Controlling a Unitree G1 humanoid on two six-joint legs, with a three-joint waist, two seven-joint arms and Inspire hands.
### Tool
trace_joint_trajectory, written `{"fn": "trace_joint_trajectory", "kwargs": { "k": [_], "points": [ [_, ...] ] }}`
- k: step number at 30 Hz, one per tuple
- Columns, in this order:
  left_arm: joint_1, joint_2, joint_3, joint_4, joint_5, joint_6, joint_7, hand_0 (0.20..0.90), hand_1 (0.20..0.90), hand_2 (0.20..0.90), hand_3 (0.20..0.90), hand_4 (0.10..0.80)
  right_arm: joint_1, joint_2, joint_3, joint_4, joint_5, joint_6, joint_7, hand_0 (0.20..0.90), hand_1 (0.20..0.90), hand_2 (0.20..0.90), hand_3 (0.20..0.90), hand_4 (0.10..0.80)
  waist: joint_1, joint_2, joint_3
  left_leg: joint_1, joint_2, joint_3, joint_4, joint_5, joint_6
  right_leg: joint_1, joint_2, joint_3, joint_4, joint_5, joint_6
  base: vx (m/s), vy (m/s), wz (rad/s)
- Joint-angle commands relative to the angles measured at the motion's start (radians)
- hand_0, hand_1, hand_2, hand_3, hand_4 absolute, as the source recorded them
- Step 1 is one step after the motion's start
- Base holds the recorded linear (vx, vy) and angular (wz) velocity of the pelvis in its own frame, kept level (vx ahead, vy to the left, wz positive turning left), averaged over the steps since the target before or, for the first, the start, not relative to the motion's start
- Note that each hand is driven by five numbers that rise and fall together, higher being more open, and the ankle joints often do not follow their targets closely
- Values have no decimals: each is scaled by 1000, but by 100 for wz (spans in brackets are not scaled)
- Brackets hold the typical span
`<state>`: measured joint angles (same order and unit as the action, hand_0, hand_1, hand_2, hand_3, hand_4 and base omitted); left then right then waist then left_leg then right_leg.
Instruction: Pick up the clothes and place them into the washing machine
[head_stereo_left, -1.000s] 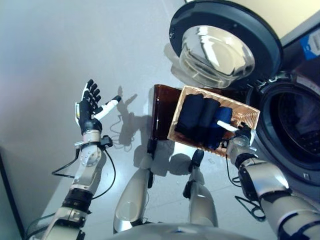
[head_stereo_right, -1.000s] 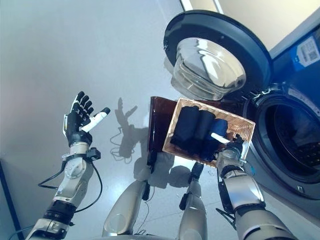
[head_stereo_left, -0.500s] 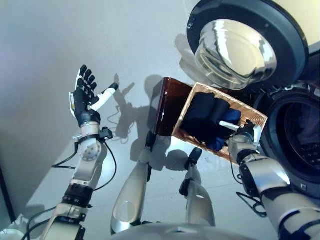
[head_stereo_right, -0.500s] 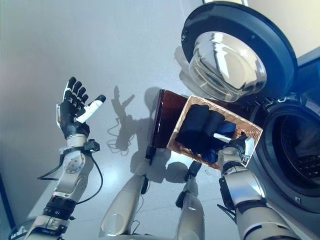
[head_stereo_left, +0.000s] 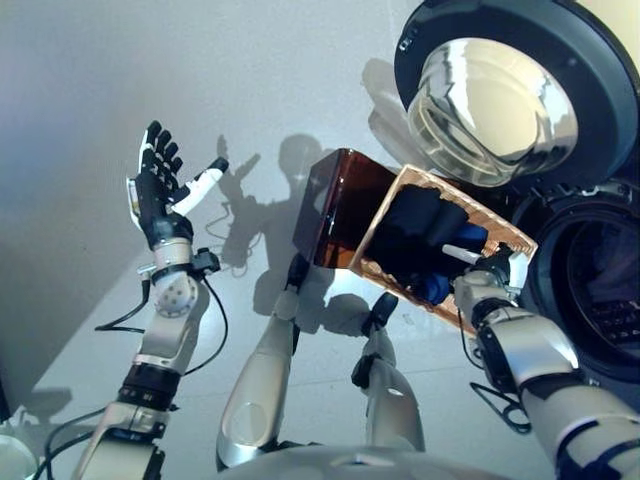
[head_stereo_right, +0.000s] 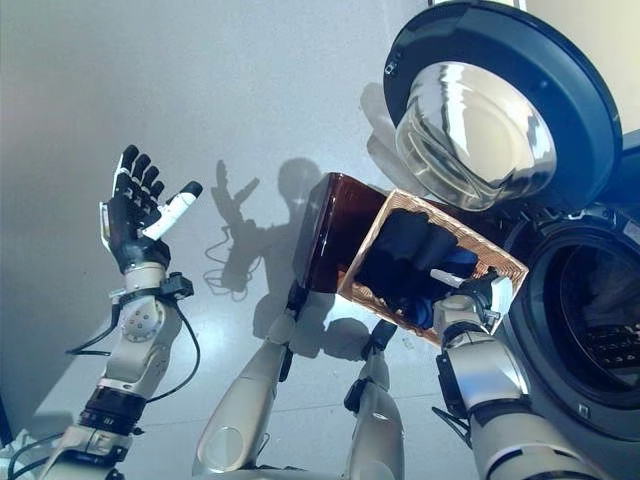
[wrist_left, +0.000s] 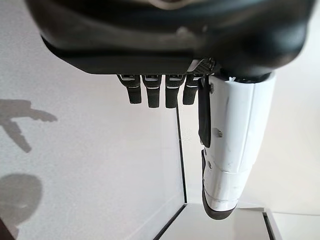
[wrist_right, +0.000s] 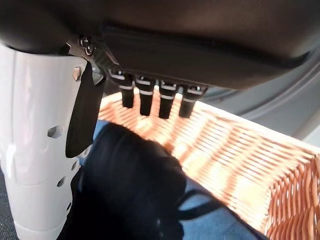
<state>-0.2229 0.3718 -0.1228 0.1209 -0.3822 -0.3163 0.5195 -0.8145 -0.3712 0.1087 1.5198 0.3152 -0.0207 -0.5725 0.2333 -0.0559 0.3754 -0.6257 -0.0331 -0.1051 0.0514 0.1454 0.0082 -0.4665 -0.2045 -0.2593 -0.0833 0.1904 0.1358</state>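
A wicker basket (head_stereo_left: 470, 203) holds rolled dark navy clothes (head_stereo_left: 415, 235) and a blue garment (head_stereo_left: 432, 288). It rests on a brown box (head_stereo_left: 330, 210) in front of the washing machine. My right hand (head_stereo_left: 488, 278) is at the basket's near corner, fingers straight over the clothes and white-covered thumb pointing inward. In the right wrist view its fingers (wrist_right: 150, 97) reach over the dark cloth (wrist_right: 130, 185) and the wicker wall (wrist_right: 240, 160), holding nothing. My left hand (head_stereo_left: 155, 195) is raised far to the left, open and empty, with only grey floor beyond its thumb (wrist_left: 235, 140).
The washing machine's round door (head_stereo_left: 500, 90) stands open at the upper right, its glass bowl facing me. The dark drum opening (head_stereo_left: 600, 300) lies at the right edge, just beyond the basket. Grey floor spreads to the left.
The whole picture has shifted, so the camera moved. My right hand stays at the basket's near corner and my left hand stays raised and open.
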Motion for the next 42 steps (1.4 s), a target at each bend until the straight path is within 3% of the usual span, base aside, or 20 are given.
{"fn": "trace_joint_trajectory", "kwargs": {
  "k": [1,12,30,40,42],
  "points": [
    [23,54,86,-194,69,-115,24,900,900,900,900,800,45,-14,29,9,-24,11,-58,900,900,900,900,800,6,-12,-27,-99,-39,10,149,-140,-55,93,-43,11,26,-47,46,-25,21,-7],
    [53,46,101,-191,47,-117,8,900,900,900,900,800,94,-8,11,-3,-38,8,-66,900,900,900,900,800,-17,7,-29,-85,-21,29,143,-132,-50,64,-39,40,51,-55,39,-21,6,-9],
    [79,53,118,-190,39,-120,1,900,900,900,900,800,108,-25,-10,-10,-1,-23,-73,900,900,900,900,800,-29,17,-30,-131,-20,37,153,-129,-50,14,-34,48,74,-71,31,-2,-3,-2],
    [80,63,128,-205,46,-126,9,900,900,900,900,800,48,-66,13,-9,-19,-14,-87,900,900,900,900,800,-12,15,-25,-216,-57,37,206,-153,-43,-13,-43,29,87,-87,35,17,1,1],
    [81,66,129,-212,51,-130,9,900,900,900,900,800,44,-83,16,4,-28,-6,-84,900,900,900,900,800,-4,15,-34,-224,-63,31,218,-195,-47,-5,-42,29,85,-111,39,128,-22,8]
  ]
}}
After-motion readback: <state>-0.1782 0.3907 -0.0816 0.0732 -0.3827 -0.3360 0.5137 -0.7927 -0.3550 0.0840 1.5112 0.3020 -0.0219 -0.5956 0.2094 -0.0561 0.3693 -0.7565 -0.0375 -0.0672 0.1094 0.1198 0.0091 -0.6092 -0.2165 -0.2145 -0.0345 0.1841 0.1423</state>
